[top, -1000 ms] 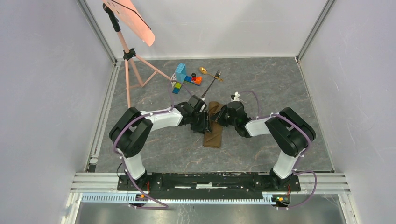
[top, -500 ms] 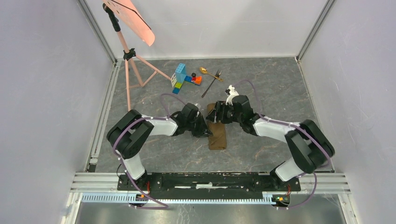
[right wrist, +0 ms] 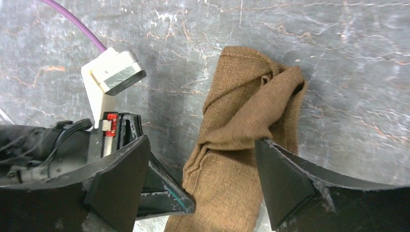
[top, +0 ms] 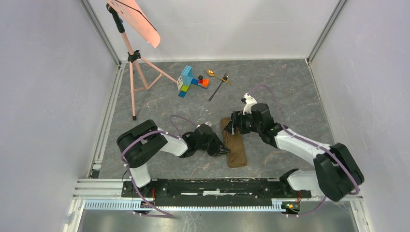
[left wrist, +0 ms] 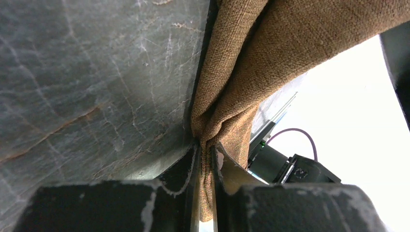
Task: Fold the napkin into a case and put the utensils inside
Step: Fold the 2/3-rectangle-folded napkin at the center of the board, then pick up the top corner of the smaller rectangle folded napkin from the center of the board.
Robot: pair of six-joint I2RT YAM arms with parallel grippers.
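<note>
1. The napkin [top: 235, 145] is lying on the table [top: 290, 92] as a narrow brown strip between the two grippers. Its long axis is running from far to near, with the near end drifting slightly right. The far end is bunching into loose, uneven folds, so in my judgement the case is not finished.
2. The right gripper [right wrist: 200, 159] is hovering with its fingers spread wide and holding nothing. The napkin's crumpled far end is sitting directly beneath it, between the fingers, and the rest of the strip is trailing back toward the arm bases.
3. The left gripper [left wrist: 205, 150] is pinching a fold of the napkin's left long edge. Its fingers are nearly closed with cloth between them, and the strip is extending to its right.
4. The fork [top: 220, 86] is lying beyond both grippers, well apart from the napkin. Its long axis is running diagonally, with the tines far-right and the handle near-left, pointing roughly back toward the left gripper.
5. The spoon [top: 212, 74] is resting just past the fork, and its handle tip seems to be meeting the fork's head.
6. The right gripper is the nearer one to the utensils and is the free one, so a reach forward and slightly left is looking like its job.
</note>
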